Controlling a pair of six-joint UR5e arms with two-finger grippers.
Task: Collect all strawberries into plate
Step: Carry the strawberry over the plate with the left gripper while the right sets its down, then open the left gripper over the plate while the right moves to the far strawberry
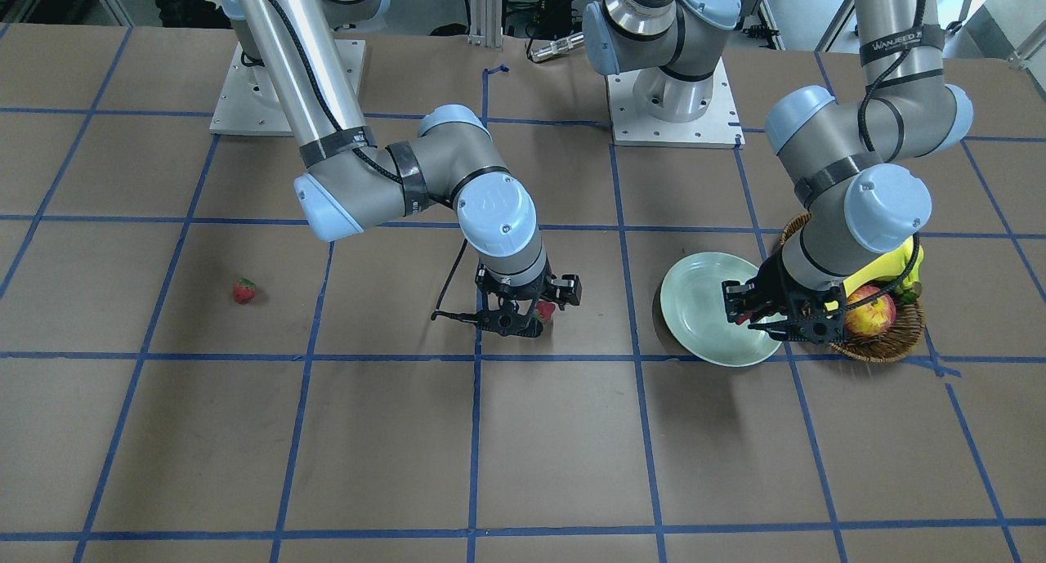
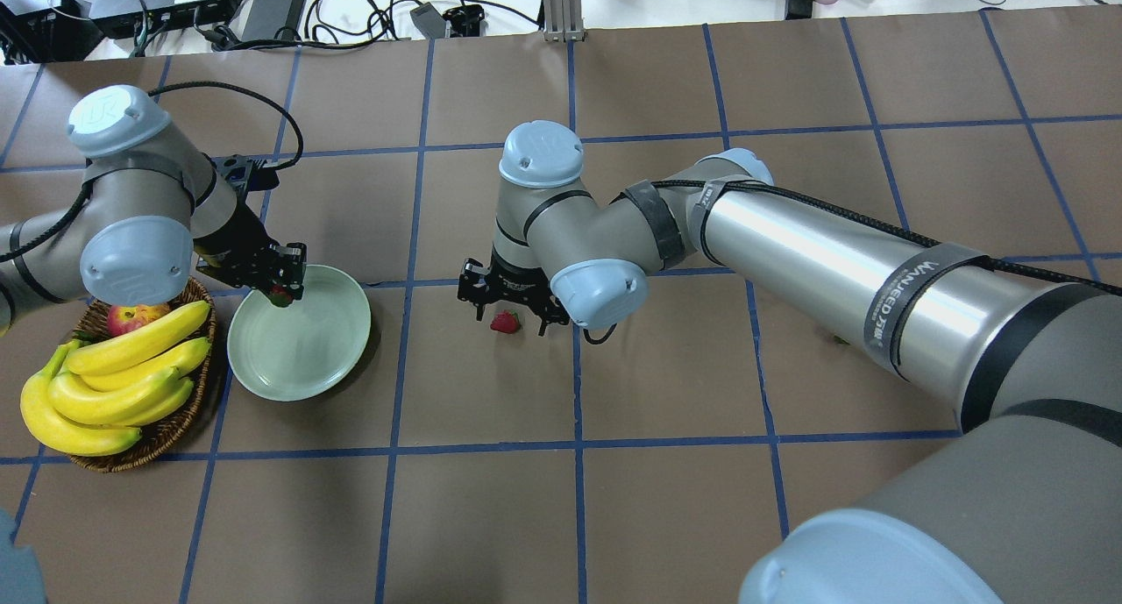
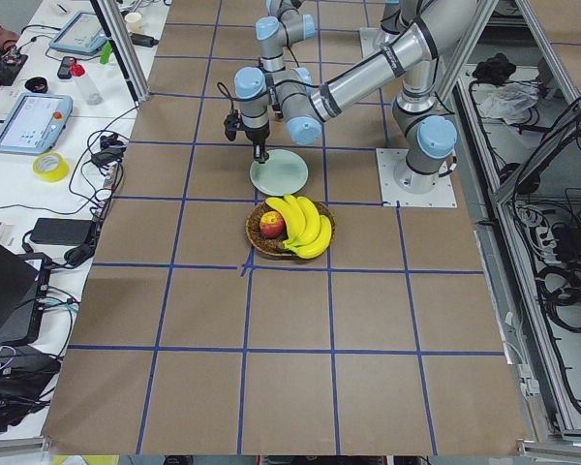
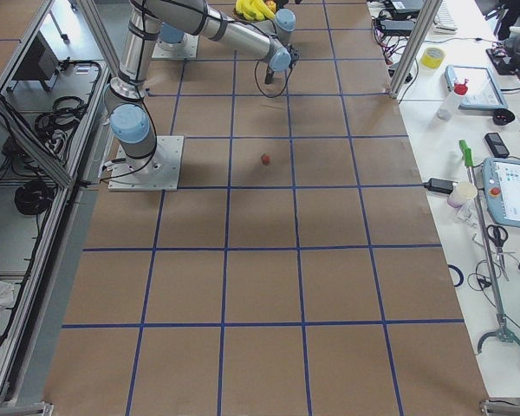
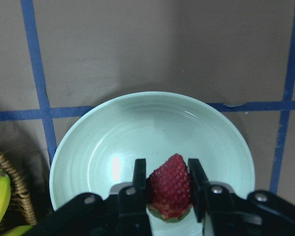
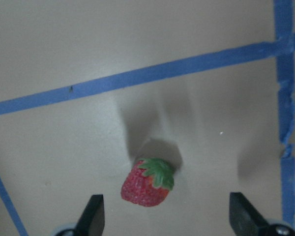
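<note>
Strawberry clenched between left fingers over plate, basket beside; right fingers spread astride 2nd strawberry.

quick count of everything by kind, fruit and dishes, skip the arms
strawberries: 3
apple: 1
banana bunch: 1
plate: 1
wicker basket: 1
total: 7

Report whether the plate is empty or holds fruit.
Empty: the plate shows bare; the strawberry over it is clamped in the left tool.
</note>
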